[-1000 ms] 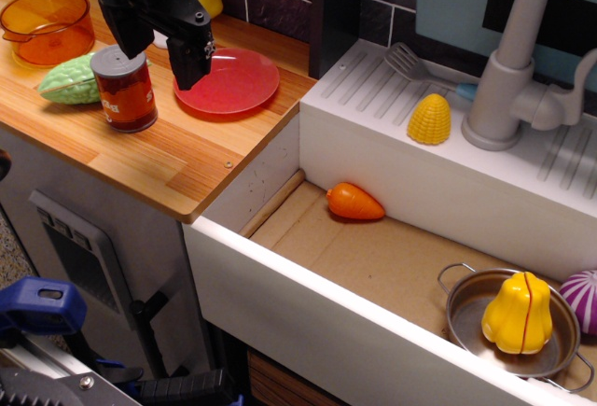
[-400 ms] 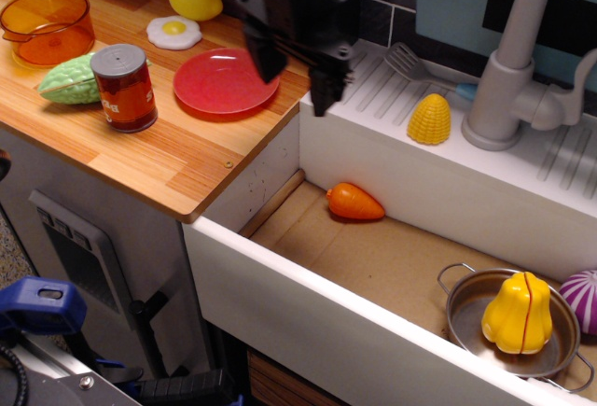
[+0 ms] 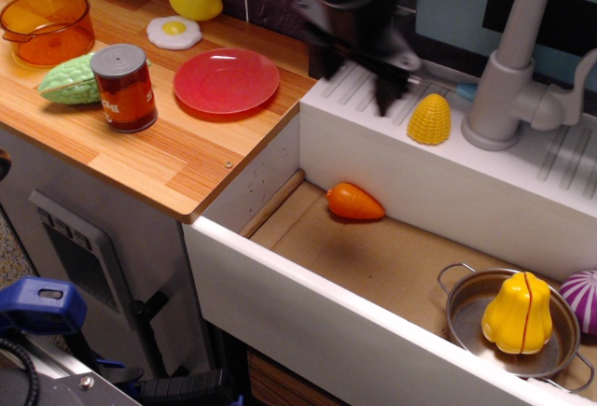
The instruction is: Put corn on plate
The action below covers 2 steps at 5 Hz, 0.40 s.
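- While the tool (image 3: 359, 65) is a dark motion blur above the ridged white ledge (image 3: 373, 89), I cannot tell how wide it stands.
- The corn (image 3: 429, 119) sits upright on that ledge, just beside the faucet base (image 3: 499, 107), right of the tool.
- The plate (image 3: 227, 80) lies on the wooden worktop (image 3: 168, 159), near the can (image 3: 123, 88).
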{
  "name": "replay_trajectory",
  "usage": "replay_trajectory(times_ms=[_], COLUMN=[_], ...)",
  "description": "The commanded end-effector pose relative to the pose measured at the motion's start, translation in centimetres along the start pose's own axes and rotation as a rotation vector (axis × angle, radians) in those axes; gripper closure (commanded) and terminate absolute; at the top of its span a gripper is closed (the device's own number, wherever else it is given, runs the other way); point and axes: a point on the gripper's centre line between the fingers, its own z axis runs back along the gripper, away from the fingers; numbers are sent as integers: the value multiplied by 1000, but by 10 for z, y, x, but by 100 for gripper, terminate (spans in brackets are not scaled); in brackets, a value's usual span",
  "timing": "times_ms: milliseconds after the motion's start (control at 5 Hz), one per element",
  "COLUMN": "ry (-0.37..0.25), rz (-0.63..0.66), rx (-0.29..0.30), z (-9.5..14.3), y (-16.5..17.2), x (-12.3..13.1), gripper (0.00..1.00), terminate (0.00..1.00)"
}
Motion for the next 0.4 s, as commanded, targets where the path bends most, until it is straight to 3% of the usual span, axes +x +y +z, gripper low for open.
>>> replay_trajectory(times_ms=[0,200], ry=[-86,-111], rz=[-55,-59], rx=[21,23], z=[-7,-19], y=[-17,-23], x=[28,34], gripper=[0,0], terminate=[0,0])
